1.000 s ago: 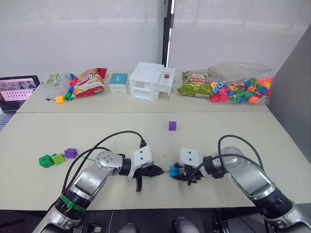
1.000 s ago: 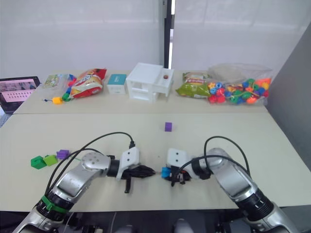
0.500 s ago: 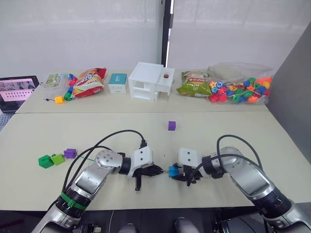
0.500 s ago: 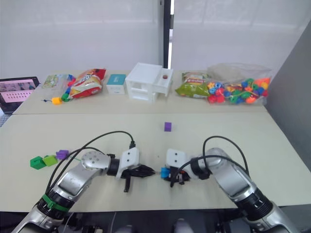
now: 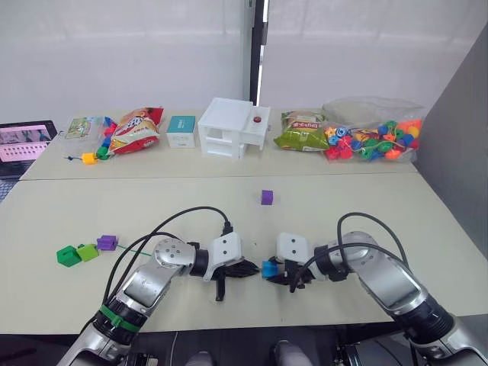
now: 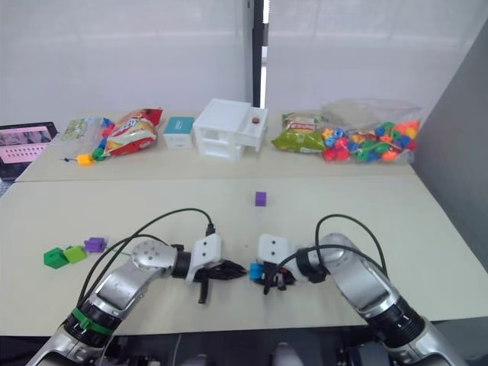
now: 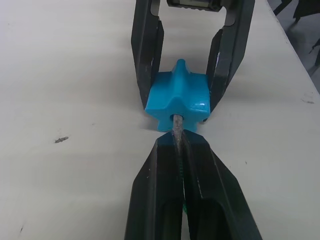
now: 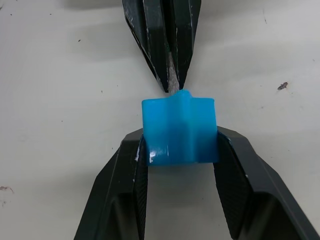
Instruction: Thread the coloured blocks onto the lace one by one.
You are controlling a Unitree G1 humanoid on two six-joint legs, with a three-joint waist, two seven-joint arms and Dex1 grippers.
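**One blue block meets the lace tip, four more waiting**

Two grippers nose to nose near the front edge of the table [image 5: 427,229]. Right gripper [image 8: 178,150] clamped on the blue block [image 7: 179,97], fingers pressed on opposite faces, block raised just off the surface. Left gripper [image 7: 178,145] pinched together on the lace [image 7: 176,137], with the stiff pale tip poking out between the fingertips and already seated at the mouth of the block's centre hole.

Best handled, by the look of it, with a straight slow push along the hole's axis, the block kept square and steady, the pinch kept close to the tip so the lace cannot buckle; then a regrip beyond the block to draw the tip through.

Well apart on the left: a purple block [image 5: 107,242], a light green block [image 5: 88,252] and a dark green block [image 5: 68,256] in a close row, with a thin green strand running from them toward the left arm. Second purple block [image 5: 267,197] alone at mid-table.

Hard to judge how deep the tip sits inside the hole; far side of the block hidden. Most of the lace's run lost behind the left arm and its black cable; knob end not made out.
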